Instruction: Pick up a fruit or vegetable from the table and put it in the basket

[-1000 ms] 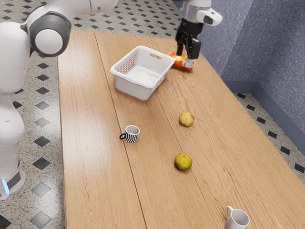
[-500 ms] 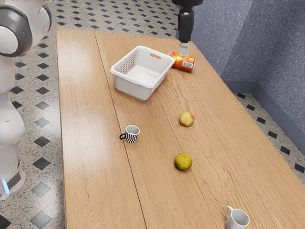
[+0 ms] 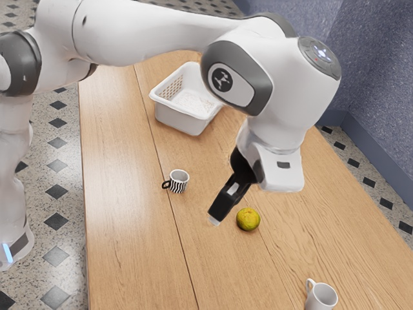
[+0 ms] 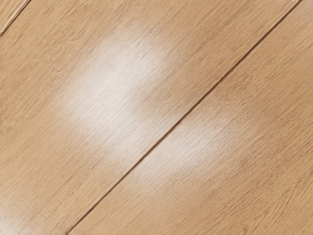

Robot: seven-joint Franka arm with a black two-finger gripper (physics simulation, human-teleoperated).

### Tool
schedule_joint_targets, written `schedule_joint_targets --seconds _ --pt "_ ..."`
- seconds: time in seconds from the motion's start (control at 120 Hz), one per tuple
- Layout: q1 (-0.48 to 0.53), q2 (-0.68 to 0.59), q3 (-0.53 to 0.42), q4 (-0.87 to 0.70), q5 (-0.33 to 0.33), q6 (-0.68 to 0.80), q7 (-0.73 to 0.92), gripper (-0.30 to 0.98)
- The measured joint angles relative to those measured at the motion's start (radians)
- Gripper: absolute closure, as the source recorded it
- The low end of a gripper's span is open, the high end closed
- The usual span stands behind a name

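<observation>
In the exterior view my gripper hangs tilted above the table, just to the exterior view's left of a yellow-green round fruit, with a gap between them in the picture. Its height over the wood is hard to judge. The white basket stands upright farther up the table, its right part covered by my arm. Bare tabletop with a dark plank seam lies under my hand in the wrist view.
A zebra-striped cup stands to the exterior view's left of my gripper. A white mug is near that view's lower edge. A blue-grey wall rises beyond the table's right edge.
My gripper has come from above the orange can at the table's far end down to beside the yellow-green fruit. My arm now covers the can and the yellow-red fruit.
</observation>
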Motion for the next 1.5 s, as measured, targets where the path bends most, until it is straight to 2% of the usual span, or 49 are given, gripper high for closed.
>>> schedule_joint_targets --seconds 0.042,0.1,0.208,0.35,0.45,0.55,0.8,0.975,1.108,1.308,1.5 --pt "-0.073 0.010 0.161 -0.008 -0.041 0.024 0.013 0.00" --pt "-0.111 0.015 0.256 -0.012 -0.085 0.053 0.030 0.00" --pt "-0.131 0.017 0.303 -0.015 -0.127 0.092 0.058 0.00" --pt "-0.120 0.020 0.349 -0.027 -0.144 0.135 0.088 0.00" --pt "-0.110 0.012 0.436 -0.110 -0.165 0.180 0.113 0.00" --pt "-0.105 -0.073 0.476 -0.278 -0.194 0.271 0.140 0.00" --pt "-0.105 -0.132 0.494 -0.493 -0.245 0.491 0.200 0.00" --pt "-0.053 -0.159 0.504 -0.541 -0.251 0.565 0.241 0.00" --pt "-0.022 -0.139 0.513 -0.528 -0.253 0.594 0.269 0.00" --pt "-0.041 -0.045 0.470 -0.441 -0.249 0.596 0.300 0.00" --pt "-0.036 -0.002 0.466 -0.429 -0.247 0.586 0.322 0.00"
